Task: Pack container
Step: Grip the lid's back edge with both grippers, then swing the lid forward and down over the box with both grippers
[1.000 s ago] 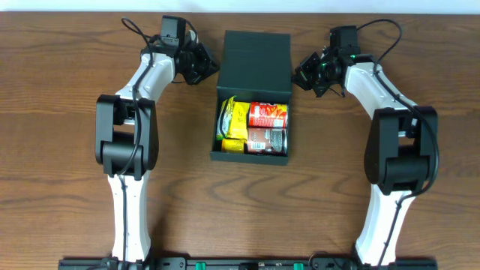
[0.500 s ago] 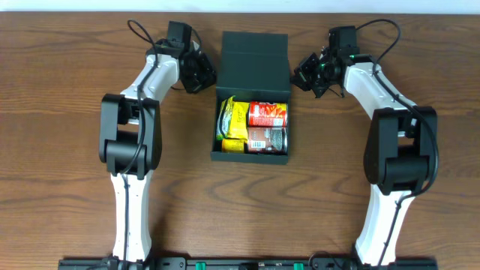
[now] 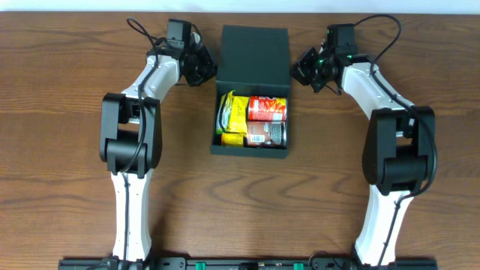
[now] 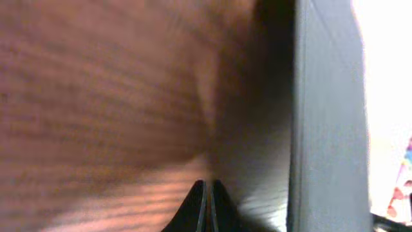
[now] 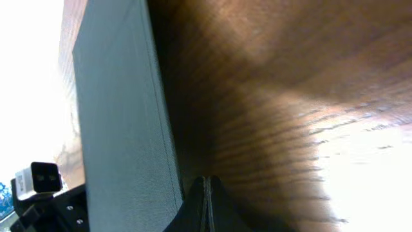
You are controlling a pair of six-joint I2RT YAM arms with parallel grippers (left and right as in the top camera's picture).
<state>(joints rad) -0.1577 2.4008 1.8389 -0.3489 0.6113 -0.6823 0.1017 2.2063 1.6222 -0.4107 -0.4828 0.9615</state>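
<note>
Checking overhead: dark teal-black matte square container (image 3: pixel 249 153) sits centred on the wooden counter (image 3: pixel 67 150), its flip lid (image 3: pixel 255 54) laid back, yellow packet (image 3: pixel 234 116) and red cans (image 3: pixel 267 111) inside. Both closed and empty, left pincer (image 3: pixel 208 69) and right pincer (image 3: pixel 298 69) flank the lid.

Left wrist: tips just beside the lid's edge; they could slip off it.

Right wrist: same; uneven pushing might skew the box, or the lid may catch the packet.

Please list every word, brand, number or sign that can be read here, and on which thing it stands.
No text can be read anywhere.
On the red can: print too small to read.
On the darker can: the same.
On the yellow packet: print too blurred.
On the container: no marking seen.
</note>
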